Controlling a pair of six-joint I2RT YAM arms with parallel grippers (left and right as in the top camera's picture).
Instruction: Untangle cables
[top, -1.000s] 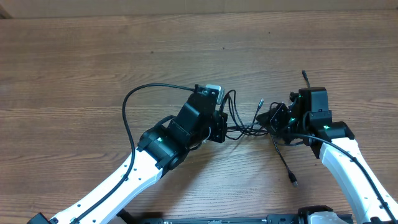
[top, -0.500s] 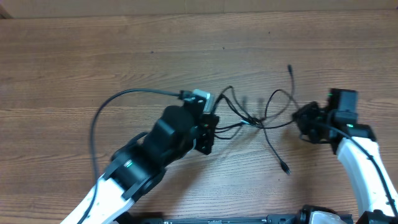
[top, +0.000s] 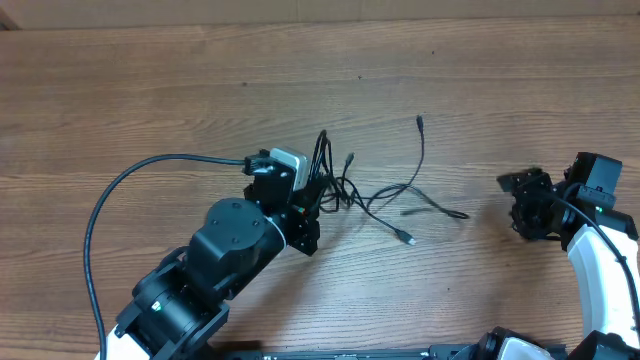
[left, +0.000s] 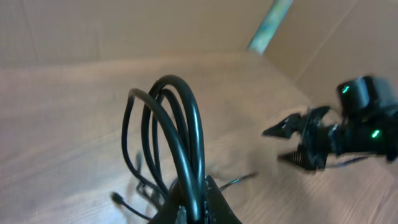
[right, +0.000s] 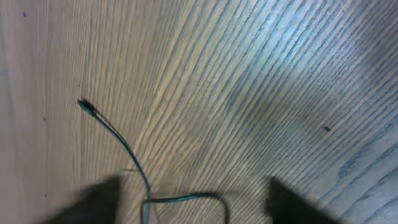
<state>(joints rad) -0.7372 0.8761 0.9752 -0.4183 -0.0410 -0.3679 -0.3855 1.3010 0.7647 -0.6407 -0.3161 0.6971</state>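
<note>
The cables (top: 385, 195) are thin black cords. They are bunched at the left and fan out rightward on the wood, with plug ends at the far right (top: 418, 122) and the near middle (top: 406, 238). My left gripper (top: 316, 196) is shut on the bunch. In the left wrist view, cable loops (left: 186, 118) rise straight out of the left gripper (left: 200, 208). My right gripper (top: 512, 196) stands open and apart from the cords, to their right, with nothing between its fingers. In the right wrist view, the right gripper (right: 196, 208) hangs clear of the loose cable (right: 121, 140) on the table.
The left arm's thick black wire (top: 110, 195) arcs out over the table at the left. A cardboard wall (top: 320, 10) runs along the table's far edge. The right arm (left: 364, 118) shows at the right of the left wrist view.
My right gripper has opened, let go of the cables and drawn back to the right. The left gripper has carried the bunch leftward, and the loose strands now lie spread on the wood.
</note>
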